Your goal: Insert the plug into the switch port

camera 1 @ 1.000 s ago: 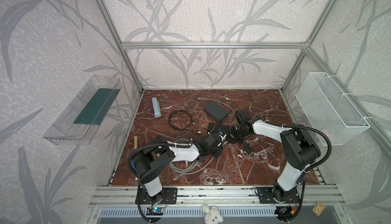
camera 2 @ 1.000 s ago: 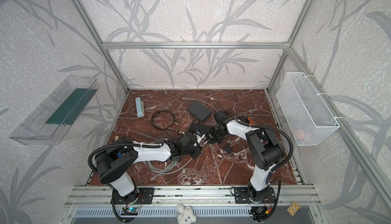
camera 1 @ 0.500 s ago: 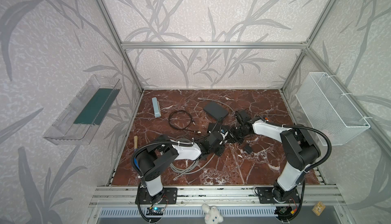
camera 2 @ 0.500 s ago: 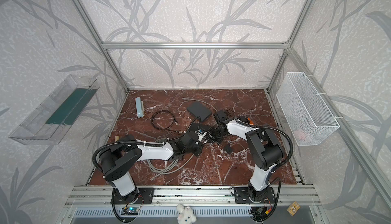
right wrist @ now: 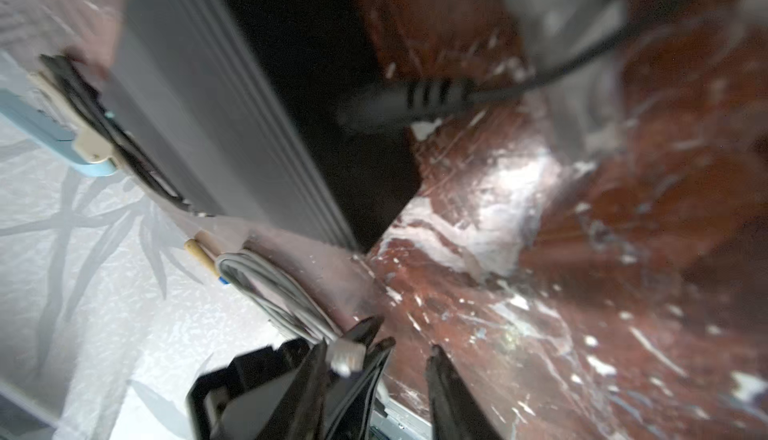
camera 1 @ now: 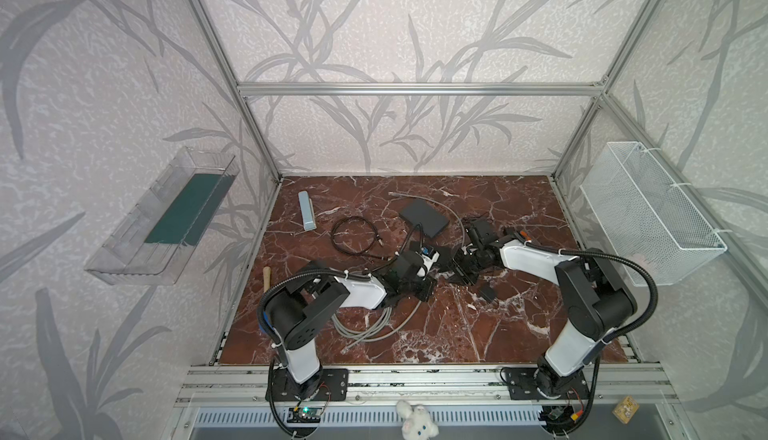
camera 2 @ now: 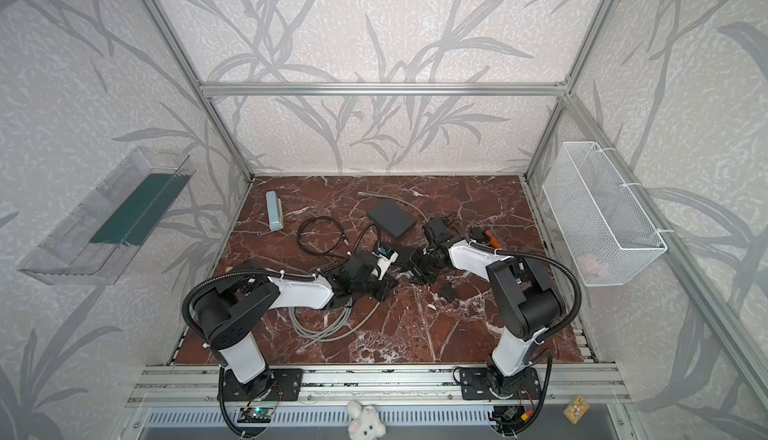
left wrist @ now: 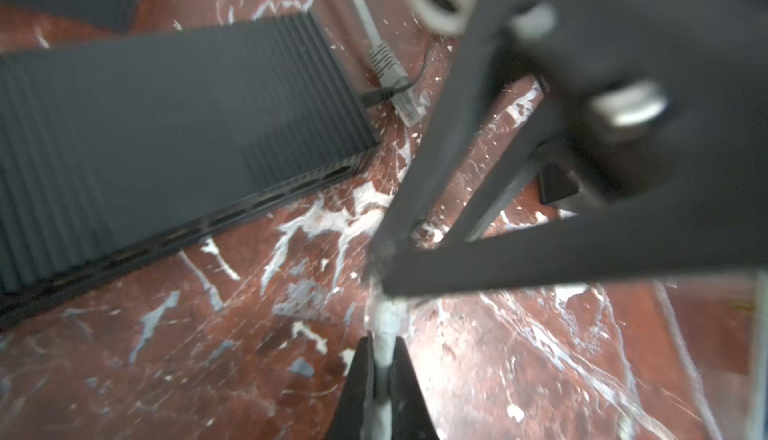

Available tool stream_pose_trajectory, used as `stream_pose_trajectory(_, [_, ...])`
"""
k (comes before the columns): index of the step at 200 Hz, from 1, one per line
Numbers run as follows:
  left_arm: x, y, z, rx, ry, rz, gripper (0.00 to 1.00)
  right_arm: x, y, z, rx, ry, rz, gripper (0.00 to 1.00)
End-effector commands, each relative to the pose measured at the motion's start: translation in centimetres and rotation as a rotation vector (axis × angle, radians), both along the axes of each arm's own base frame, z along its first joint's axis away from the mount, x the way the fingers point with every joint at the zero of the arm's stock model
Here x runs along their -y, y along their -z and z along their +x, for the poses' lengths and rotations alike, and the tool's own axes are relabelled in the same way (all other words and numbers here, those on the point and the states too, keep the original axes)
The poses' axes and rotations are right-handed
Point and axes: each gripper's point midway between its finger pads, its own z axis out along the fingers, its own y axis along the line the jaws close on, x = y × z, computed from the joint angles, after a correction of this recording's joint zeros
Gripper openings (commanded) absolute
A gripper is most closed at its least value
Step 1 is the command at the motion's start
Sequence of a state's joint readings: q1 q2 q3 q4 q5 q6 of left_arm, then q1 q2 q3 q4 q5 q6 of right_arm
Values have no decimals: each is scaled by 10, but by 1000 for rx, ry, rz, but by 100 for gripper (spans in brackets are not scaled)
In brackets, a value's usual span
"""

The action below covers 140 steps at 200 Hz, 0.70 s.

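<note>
The red marble surface [camera 1: 457, 334] carries the dark ribbed switch [left wrist: 166, 126], lying flat with its row of ports along the long edge that faces the left gripper [left wrist: 382, 338]. A black power cord [right wrist: 415, 99] is already in its end, and a loose connector [left wrist: 409, 105] lies at that corner. The left fingers are clamped tight on the plug [left wrist: 384, 313] at the end of the grey cable [right wrist: 266, 288]. Its nose sticks out ahead of them, near the port edge but not in any port. The right gripper [right wrist: 411, 352] sits right against it with its fingers parted and gripping nothing, 1 fingertip just at the plug's nose in the left wrist view. This looks like the end of a handover, so the insertion itself is not yet done. To do it well, the right arm should back off first so nothing snags. The left should then turn the plug square to 1 port with the latch tab on the proper side, and push straight along the port's axis rather than at a slant. The switch looks light and unfixed, so it will probably slide, and the free right gripper could brace its far side. Compared with 1 second ago, the left gripper has come no nearer to the right gripper, and the 2 still sit close in both top views. Its fingers have closed while the right's have let go.
</note>
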State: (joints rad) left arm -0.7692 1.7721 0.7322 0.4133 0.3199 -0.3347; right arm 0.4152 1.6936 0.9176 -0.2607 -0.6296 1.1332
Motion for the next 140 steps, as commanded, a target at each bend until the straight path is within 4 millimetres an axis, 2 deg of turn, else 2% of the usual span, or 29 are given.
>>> stream_pose_trajectory(1, [6, -14, -4, -132, 89, -208, 4, 0, -37, 18, 268, -89, 149, 47])
stream_pose_trajectory(14, [6, -15, -2, -161, 106, -239, 4, -6, -49, 18, 372, -139, 284, 48])
stream_pose_trajectory(40, [10, -19, 1, -191, 134, -249, 4, -5, -44, 2, 477, -250, 315, 49])
stream_pose_trajectory(71, [16, -24, 3, -219, 146, -273, 4, -7, -42, 1, 598, -299, 335, 51])
stream_pose_trajectory(85, [16, -25, 2, -225, 143, -273, 4, -7, -34, 3, 591, -297, 331, 50])
stream_pose_trajectory(140, [16, -24, -4, -257, 171, -260, 4, -8, -24, 12, 586, -281, 315, 39])
